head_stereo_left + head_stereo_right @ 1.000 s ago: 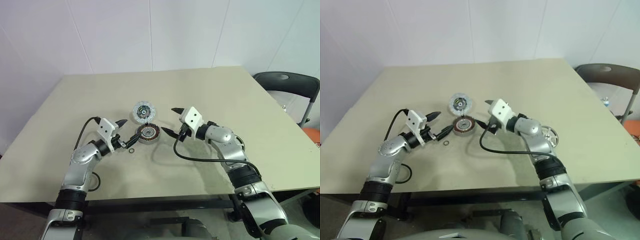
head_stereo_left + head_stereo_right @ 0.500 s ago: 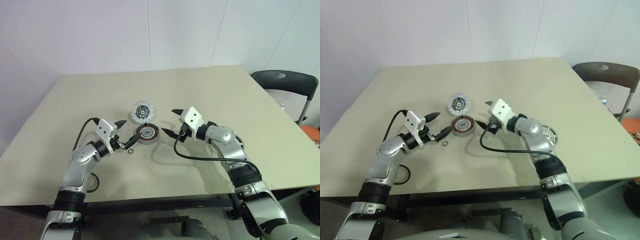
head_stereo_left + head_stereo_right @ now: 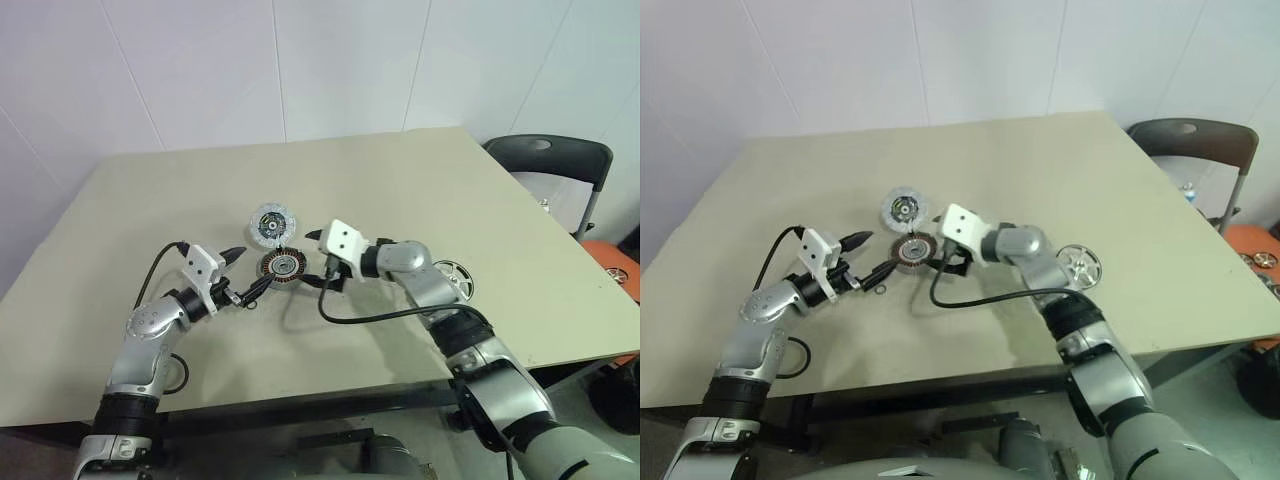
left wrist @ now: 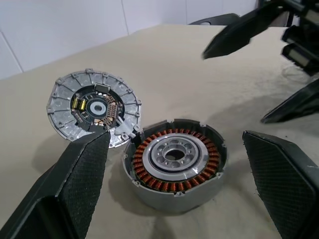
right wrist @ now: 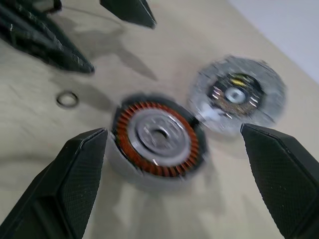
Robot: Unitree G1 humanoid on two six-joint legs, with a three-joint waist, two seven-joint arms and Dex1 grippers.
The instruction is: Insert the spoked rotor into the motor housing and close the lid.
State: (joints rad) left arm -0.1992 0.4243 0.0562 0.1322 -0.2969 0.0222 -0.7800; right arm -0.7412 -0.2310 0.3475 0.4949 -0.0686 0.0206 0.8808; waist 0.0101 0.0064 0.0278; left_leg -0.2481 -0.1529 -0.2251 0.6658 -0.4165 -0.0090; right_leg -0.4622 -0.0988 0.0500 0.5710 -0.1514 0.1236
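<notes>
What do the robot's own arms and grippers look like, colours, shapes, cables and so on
Both arms are jointed silver-grey metal segments with black bands at the joints. Each wrist carries a white boxy block with small dark dots. The left gripper and right gripper each have two black, tapering, pointed fingers with finely textured inner pads. A loose black cable loops from each wrist along the arm.

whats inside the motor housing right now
Inside the motor housing: a ring of copper-brown windings around a silver core with a central hole. No spoked rotor in it; that lies apart on the table. The bore's depth is hidden.
</notes>
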